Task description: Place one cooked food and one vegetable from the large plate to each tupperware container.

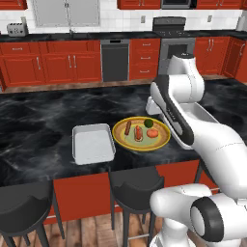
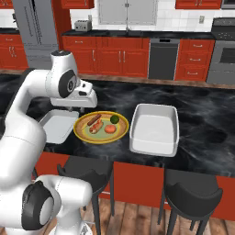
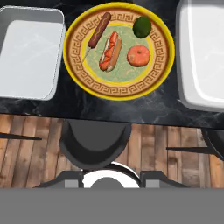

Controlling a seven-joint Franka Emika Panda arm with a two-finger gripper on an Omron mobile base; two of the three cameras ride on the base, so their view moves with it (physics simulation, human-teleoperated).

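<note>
Large plate (image 3: 159,65) on black marble counter (image 1: 43,120), near front edge, between the two tupperware containers. On plate: corn dog (image 3: 98,31), hot dog in bun (image 3: 110,51), tomato (image 3: 138,56), dark green avocado (image 3: 142,26), all apart from each other. Small container (image 3: 30,52) just beside plate on one side, large container (image 2: 153,128) on the other; both hold nothing. Gripper up above plate, looking down; fingers not visible, cannot tell if open or closed. Black stools (image 1: 132,185) below counter edge.

White arm (image 2: 32,119) rises, elbow bent high; wrist points downward; gripper apparently hidden behind the wrist.
</note>
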